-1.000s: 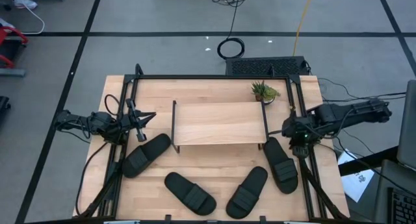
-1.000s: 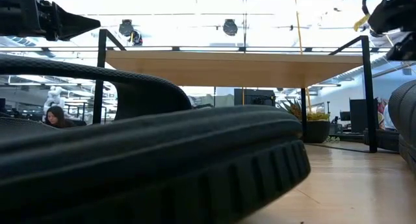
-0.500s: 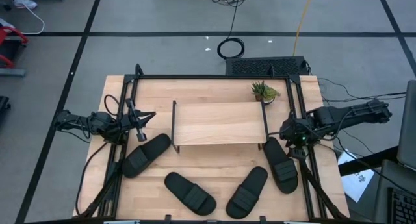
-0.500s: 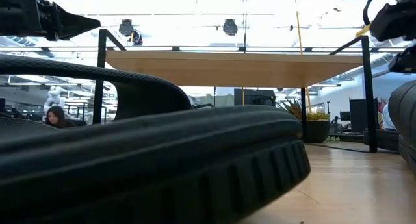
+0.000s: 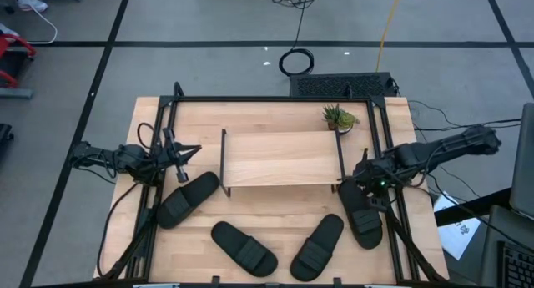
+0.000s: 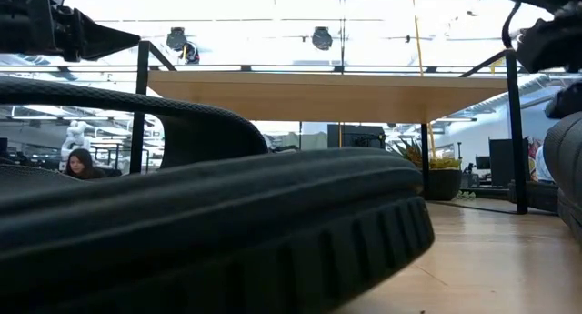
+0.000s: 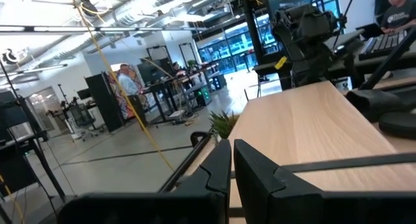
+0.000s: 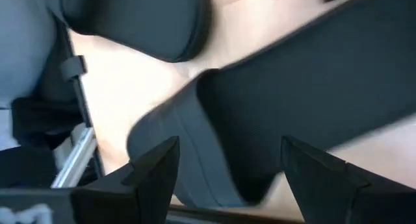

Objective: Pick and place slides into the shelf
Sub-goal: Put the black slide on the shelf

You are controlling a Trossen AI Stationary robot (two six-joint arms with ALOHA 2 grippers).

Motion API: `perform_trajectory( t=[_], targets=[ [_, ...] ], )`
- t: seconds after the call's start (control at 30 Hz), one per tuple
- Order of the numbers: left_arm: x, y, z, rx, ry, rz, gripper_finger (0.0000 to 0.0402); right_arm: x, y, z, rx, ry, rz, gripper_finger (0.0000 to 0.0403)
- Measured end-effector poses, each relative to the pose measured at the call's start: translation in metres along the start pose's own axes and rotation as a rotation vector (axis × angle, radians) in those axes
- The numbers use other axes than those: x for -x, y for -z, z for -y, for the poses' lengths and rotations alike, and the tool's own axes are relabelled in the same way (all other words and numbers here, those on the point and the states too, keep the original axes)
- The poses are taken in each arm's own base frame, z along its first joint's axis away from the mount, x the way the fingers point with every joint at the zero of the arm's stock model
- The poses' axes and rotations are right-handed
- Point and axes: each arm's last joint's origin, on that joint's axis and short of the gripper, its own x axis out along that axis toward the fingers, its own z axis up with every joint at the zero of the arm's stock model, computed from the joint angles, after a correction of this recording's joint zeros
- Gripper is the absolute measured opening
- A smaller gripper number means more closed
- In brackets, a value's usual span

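From above, the right arm reaches in from 3 o'clock, and the right gripper (image 5: 364, 176) hangs over the far end of the rightmost slide (image 5: 360, 211), by the shelf's right legs. The left arm lies low along the table's 9 o'clock edge, with the left gripper (image 5: 182, 159) pointing at the shelf (image 5: 279, 158), just above the leftmost slide (image 5: 185, 199). There are four slides in all, none on the shelf: the other two, the second slide (image 5: 243, 247) and the third slide (image 5: 318, 246), lie at about 6 o'clock on the table (image 5: 284, 203). One small plant (image 5: 338, 117) stands behind the shelf at 1 o'clock.

At table height, one slide's sole (image 6: 209, 232) fills the foreground; the shelf top (image 6: 327, 94) spans behind it, with dark arm parts at 10 and 2 o'clock. One person (image 6: 80, 163) sits far off in the room.

In the left wrist view the claw's fingers (image 7: 218, 175) stand nearly together, holding nothing, aimed along the shelf plank (image 7: 305, 123).

In the right wrist view the fingers (image 8: 156, 169) are spread wide, straddling a slide strap (image 8: 286, 100) and gripping nothing.
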Motion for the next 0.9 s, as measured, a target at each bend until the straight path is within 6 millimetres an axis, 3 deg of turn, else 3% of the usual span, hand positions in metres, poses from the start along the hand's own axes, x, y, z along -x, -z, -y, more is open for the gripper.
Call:
perform_trajectory(
  t=[0.23, 0.9],
  targets=[
    [0.000, 0.000, 0.000, -0.003, 0.001, -0.002, 0.0026, -0.019, 0.010, 0.011, -0.040, -0.040, -0.079, 0.0258],
    [0.000, 0.000, 0.000, -0.004, 0.000, 0.002, 0.0026, -0.056, 0.019, 0.022, 0.014, -0.142, -0.072, 0.0255]
  ],
)
